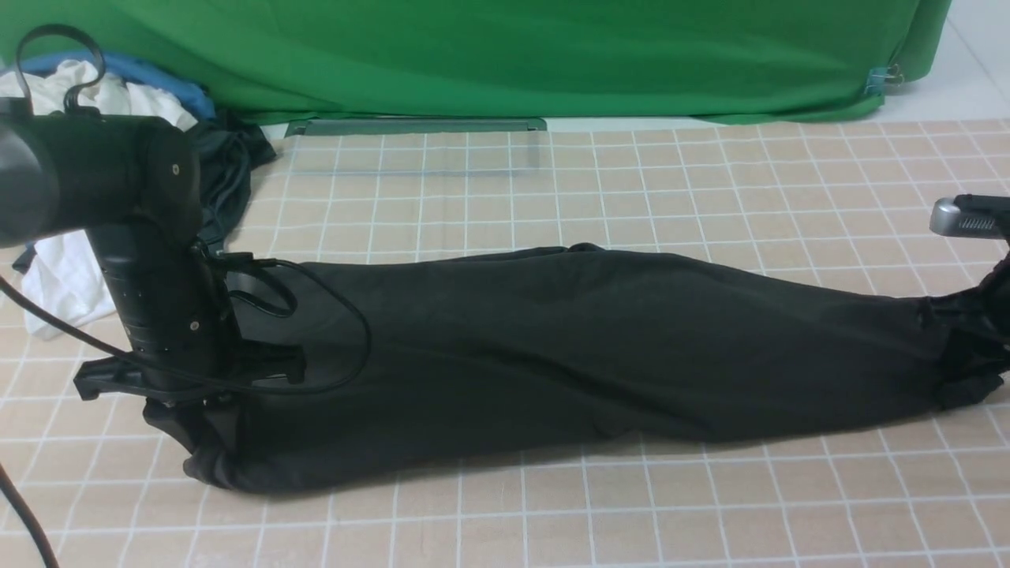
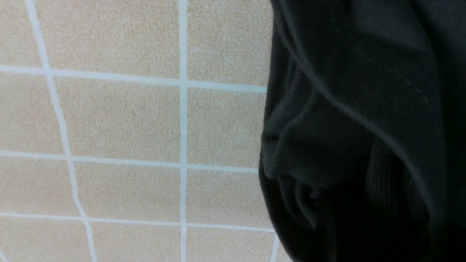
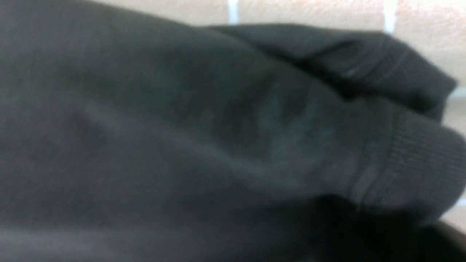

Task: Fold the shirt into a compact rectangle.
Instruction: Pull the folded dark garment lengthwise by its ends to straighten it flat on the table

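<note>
The black shirt lies as one long band across the tiled mat, pulled out between my two arms and gathered at both ends. My left gripper points down into the bunched left end and is shut on it; the left wrist view shows folds of the shirt packed round the jaws. At the far right the cloth bunches and rises toward my right gripper, which is closing on the shirt. In the right wrist view the shirt and a ribbed cuff hide the fingers. No chest print is in view.
A white garment and a smaller dark grey garment are heaped at the back left behind my left arm, with blue cloth above them. A green backdrop closes the far side. Bare tiled mat lies beyond the shirt.
</note>
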